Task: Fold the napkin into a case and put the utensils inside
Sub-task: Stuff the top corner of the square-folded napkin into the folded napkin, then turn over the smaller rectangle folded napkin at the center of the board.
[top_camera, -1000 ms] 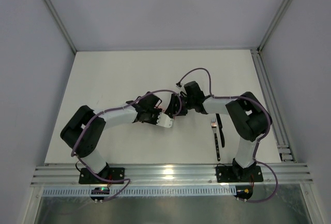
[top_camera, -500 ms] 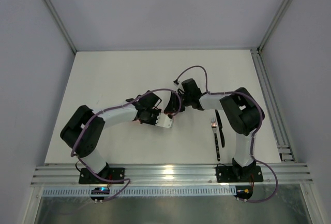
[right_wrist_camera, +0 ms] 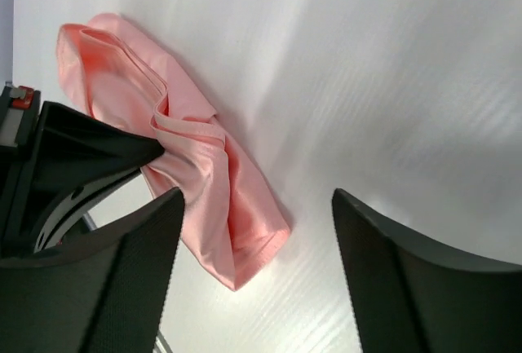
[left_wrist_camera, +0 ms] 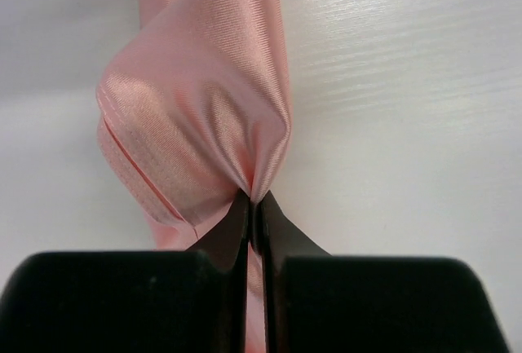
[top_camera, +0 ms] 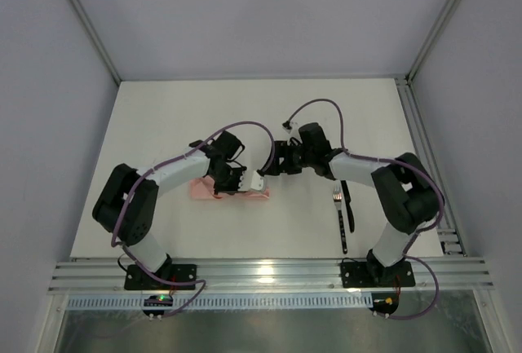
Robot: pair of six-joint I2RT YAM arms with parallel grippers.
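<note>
The salmon-pink napkin lies on the white table as a narrow, layered band, a rough case shape, with its right end at mid-table. My left gripper is shut on a raised fold of the napkin, which bunches up ahead of the black fingers. My right gripper is open and hovers just behind the napkin's right end, with nothing between its fingers. The left gripper shows at the left in that view. The utensils lie to the right: a fork and a dark one beside it.
Aluminium rails run along the table's front edge and its right side. Pale walls enclose the table on three sides. Purple cables loop above both arms.
The right gripper has opened and risen a little. The left arm has lifted a little, and the pink napkin, which the arms hid before, now shows.
</note>
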